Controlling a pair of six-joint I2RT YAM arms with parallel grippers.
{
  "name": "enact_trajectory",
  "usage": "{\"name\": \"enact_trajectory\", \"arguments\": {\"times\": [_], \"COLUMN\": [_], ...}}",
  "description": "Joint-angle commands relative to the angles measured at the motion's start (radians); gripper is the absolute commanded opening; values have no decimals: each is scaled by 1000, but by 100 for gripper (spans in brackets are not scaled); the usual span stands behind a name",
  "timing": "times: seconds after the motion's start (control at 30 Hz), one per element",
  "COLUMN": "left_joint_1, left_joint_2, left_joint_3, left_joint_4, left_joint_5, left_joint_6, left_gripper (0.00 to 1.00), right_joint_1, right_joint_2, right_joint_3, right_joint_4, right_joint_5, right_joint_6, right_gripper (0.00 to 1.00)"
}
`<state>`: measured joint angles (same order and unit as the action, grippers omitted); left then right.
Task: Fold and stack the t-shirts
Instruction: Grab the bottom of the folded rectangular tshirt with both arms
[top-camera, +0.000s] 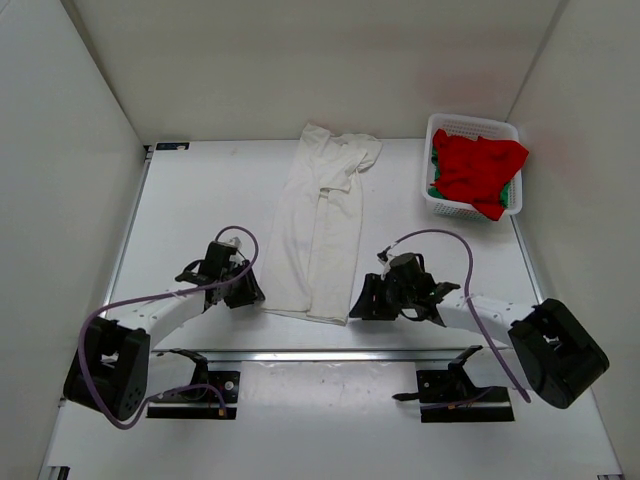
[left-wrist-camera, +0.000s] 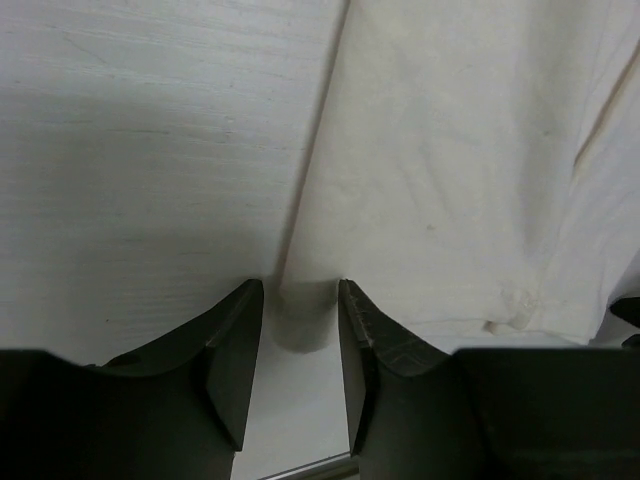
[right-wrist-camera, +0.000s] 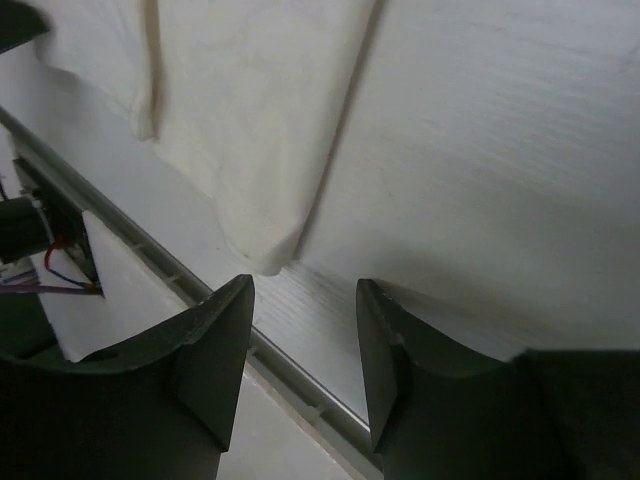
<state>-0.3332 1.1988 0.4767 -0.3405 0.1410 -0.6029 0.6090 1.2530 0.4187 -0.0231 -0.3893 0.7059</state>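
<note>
The off-white t-shirt (top-camera: 320, 235) lies flat in the middle of the white table (top-camera: 200, 200). It is folded lengthwise into a long narrow strip, with the collar end far from the arms and the bottom hem close to the metal rail (top-camera: 320, 353) at the near edge. One short sleeve (top-camera: 366, 150) sticks out to the right at the far end. The left gripper (top-camera: 247, 292) is low at the near left corner of this shirt. In the left wrist view its fingers (left-wrist-camera: 235, 345) are spread, and the corner of the cloth (left-wrist-camera: 450, 180) lies in the gap; nothing is pinched between them. The right gripper (top-camera: 358, 303) is low at the near right corner. In the right wrist view its fingers (right-wrist-camera: 215, 350) are also spread wide, and the rounded cloth corner (right-wrist-camera: 262, 255) lies just ahead of the tips, not between them. The white perforated basket (top-camera: 470, 125) stands at the far right of the table, well apart from both grippers. The red t-shirt (top-camera: 475, 168) lies crumpled in it and hangs a little over the rim. The green t-shirt (top-camera: 512, 193) is under the red one, and only small parts of it show.
</note>
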Motion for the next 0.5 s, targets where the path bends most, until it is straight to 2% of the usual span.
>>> {"name": "enact_trajectory", "arguments": {"times": [0.0, 0.17, 0.23, 0.27, 0.37, 0.47], "left_joint_1": [-23, -33, -23, -23, -46, -70], "left_joint_2": [15, 12, 10, 7, -11, -31], "left_joint_3": [-47, -50, -50, -53, -53, -53], "left_joint_4": [9, 26, 20, 24, 20, 8], "left_joint_5": [-17, -11, -11, -3, 0, 20], "left_joint_6": [-9, -17, -20, -20, -18, -37], "left_gripper": [48, 39, 30, 28, 15, 8], "right_joint_1": [18, 26, 20, 23, 29, 23], "right_joint_2": [2, 59, 103, 117, 154, 169], "right_joint_3": [-78, -103, -107, -104, -97, -89], "right_joint_4": [219, 303, 333, 345, 374, 381], "right_joint_5": [-2, -23, -48, -46, -65, -97], "right_joint_6": [136, 165, 187, 194, 204, 198], "right_gripper": [44, 45, 43, 39, 30, 15]}}
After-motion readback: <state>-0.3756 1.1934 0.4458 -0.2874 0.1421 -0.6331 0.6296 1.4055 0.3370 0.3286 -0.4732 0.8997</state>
